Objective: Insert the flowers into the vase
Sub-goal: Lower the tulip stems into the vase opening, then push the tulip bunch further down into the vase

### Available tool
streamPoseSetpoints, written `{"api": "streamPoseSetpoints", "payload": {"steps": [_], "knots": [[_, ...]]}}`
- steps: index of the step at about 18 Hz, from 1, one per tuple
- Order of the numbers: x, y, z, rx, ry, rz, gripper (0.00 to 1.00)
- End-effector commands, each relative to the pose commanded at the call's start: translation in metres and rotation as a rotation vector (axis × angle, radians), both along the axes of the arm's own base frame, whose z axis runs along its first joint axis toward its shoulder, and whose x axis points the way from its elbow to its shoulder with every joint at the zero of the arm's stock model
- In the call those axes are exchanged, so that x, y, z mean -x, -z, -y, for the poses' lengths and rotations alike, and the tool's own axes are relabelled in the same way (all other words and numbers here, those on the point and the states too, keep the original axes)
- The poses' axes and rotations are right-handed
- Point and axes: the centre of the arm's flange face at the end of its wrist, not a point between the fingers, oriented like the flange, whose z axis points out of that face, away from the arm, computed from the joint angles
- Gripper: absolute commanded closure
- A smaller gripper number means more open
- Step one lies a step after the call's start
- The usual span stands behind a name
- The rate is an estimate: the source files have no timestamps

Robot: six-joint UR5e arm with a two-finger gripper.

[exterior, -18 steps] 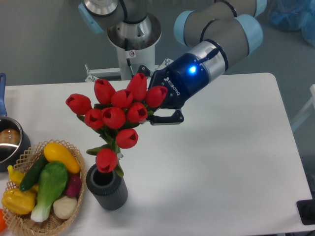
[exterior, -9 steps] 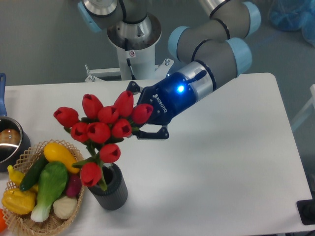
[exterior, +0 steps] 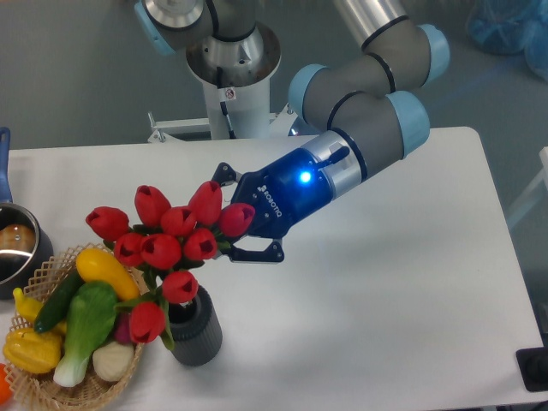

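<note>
The flowers (exterior: 168,237), a bunch of red tulips with green stems, hang tilted in front of my gripper (exterior: 229,224). The gripper's jaws are closed around the bunch from the right, and the grip point is hidden behind the buds. The lowest buds and stem ends reach down to the mouth of the vase (exterior: 197,332), a dark grey ribbed cylinder near the table's front left. The stem ends seem to be inside the mouth, which is mostly covered by buds and leaves.
A wicker basket (exterior: 51,396) with toy vegetables (exterior: 86,317) stands right beside the vase on its left. A metal pot (exterior: 15,248) with a blue handle sits at the left edge. The robot base (exterior: 231,77) is at the back. A dark object (exterior: 535,370) sits at the table's right front corner.
My gripper has moved down and to the left with the flowers. The bunch has sunk lower, with its bottom buds and stems now at the vase mouth.
</note>
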Motion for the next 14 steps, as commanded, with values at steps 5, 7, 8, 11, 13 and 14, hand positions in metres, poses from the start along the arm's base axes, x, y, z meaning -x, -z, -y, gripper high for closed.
{"api": "streamPoseSetpoints", "payload": {"steps": [5,7,8,11,13,14], "knots": [[-0.001,0.005,-0.003,0.004,0.005,0.006,1.00],[0.001,0.010,-0.004,0.009,0.005,0.013,1.00],[0.001,0.013,-0.005,0.012,0.006,0.014,1.00],[0.002,0.014,-0.006,0.010,0.006,0.012,1.00],[0.002,0.014,-0.006,0.010,0.006,0.012,1.00],[0.002,0.014,-0.006,0.010,0.006,0.012,1.00]]}}
